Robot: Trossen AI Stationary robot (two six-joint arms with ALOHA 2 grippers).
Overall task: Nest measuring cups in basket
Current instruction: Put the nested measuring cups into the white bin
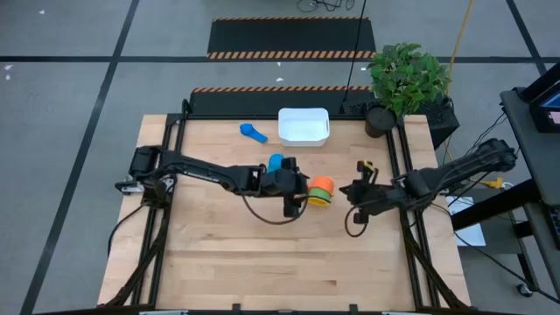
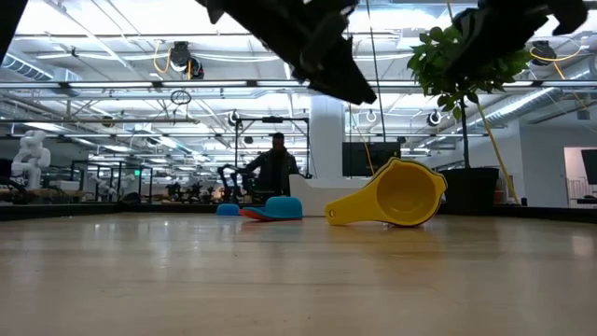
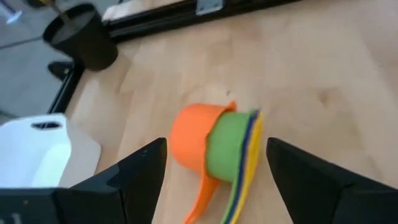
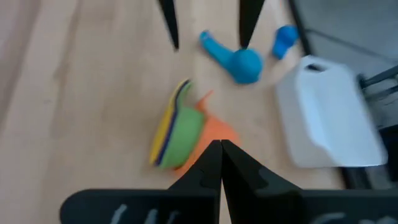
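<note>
No readable text, label, brand or number anywhere — not on the nested stack of coloured plastic measuring cups [image 3: 219, 151], nor on the white rectangular plastic basket [image 1: 304, 125]. Only sign-like marking — orange-and-black hazard striping along the edges of the dark floor mats [image 1: 291, 38] beyond the table, without any lettering.

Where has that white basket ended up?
In the high view the white basket sits at the table's far edge, near the middle, with a blue measuring cup just to its left and the potted plant off to its right.
</note>
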